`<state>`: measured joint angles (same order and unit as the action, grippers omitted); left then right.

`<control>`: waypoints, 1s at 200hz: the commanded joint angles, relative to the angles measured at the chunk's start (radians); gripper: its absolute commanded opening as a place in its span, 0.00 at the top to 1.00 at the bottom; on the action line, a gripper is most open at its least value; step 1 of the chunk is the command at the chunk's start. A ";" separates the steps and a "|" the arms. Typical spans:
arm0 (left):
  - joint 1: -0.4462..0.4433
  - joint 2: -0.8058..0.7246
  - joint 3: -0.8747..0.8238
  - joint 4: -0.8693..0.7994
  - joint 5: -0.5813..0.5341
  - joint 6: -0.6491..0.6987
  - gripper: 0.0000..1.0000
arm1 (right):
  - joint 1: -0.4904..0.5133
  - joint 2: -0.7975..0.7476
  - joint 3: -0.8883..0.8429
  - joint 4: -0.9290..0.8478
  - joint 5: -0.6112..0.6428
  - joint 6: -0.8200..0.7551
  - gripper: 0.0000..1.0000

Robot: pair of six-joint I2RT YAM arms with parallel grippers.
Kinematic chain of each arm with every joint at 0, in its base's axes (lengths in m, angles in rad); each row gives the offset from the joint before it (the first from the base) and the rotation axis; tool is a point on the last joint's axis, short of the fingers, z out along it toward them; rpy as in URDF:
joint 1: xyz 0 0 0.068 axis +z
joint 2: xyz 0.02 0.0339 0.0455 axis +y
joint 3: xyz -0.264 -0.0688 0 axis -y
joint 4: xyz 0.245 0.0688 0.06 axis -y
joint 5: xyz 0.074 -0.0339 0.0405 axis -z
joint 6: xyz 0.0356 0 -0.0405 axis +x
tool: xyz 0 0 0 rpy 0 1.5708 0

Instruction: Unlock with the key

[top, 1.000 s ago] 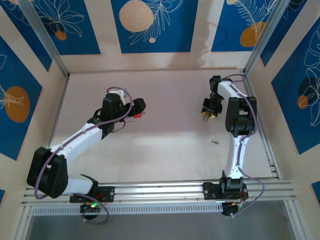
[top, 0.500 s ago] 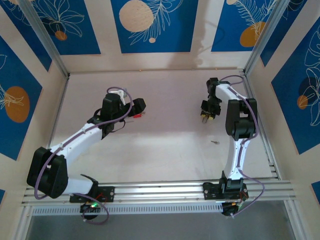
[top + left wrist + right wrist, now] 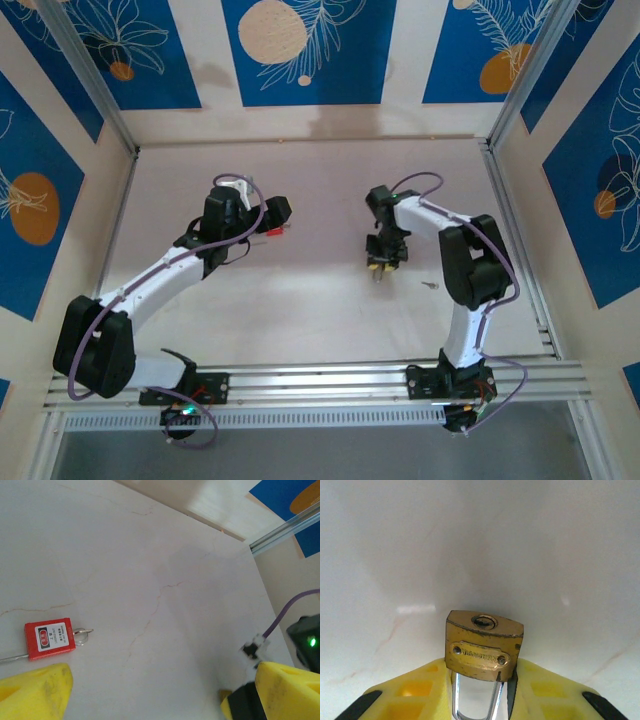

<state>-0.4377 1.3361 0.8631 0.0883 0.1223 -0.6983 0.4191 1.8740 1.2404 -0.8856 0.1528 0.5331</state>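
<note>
My right gripper point(image 3: 479, 682) is shut on a brass padlock point(image 3: 484, 645), with its yellow fingers point(image 3: 415, 690) on either side of the silver shackle and the keyhole end pointing away from the wrist. In the top view this gripper point(image 3: 381, 268) hangs over the middle of the table. The key point(image 3: 429, 286), a tiny metal piece, lies on the table to its right. My left gripper point(image 3: 157, 702) is open and holds nothing. A red padlock point(image 3: 50, 639) with a silvery loop at its end lies just beyond its left finger point(image 3: 35, 690).
The pale marble table point(image 3: 320, 320) is walled by blue-patterned panels at the back and sides. An aluminium rail point(image 3: 320, 380) runs along the near edge by the arm bases. The red padlock point(image 3: 272, 233) lies beside the left wrist.
The right arm has swung left and nearer, carrying the brass padlock from the back right to the table's middle. The left arm, the red padlock and the key have not moved.
</note>
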 commanded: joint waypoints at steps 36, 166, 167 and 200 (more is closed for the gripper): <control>-0.004 -0.018 0.024 0.004 -0.006 0.010 0.07 | 0.164 -0.007 -0.023 0.067 -0.051 0.177 0.69; -0.004 -0.018 0.027 -0.006 -0.019 0.029 0.07 | 0.227 -0.026 -0.037 0.214 -0.363 0.308 0.27; -0.004 -0.018 0.028 -0.006 -0.019 0.029 0.07 | 0.227 -0.025 -0.035 0.215 -0.365 0.310 0.27; -0.004 -0.013 0.029 -0.006 -0.018 0.031 0.07 | 0.224 0.002 0.025 0.255 -0.406 0.318 0.28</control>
<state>-0.4385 1.3361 0.8631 0.0879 0.1184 -0.6949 0.6453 1.8568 1.2121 -0.6674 -0.1867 0.8242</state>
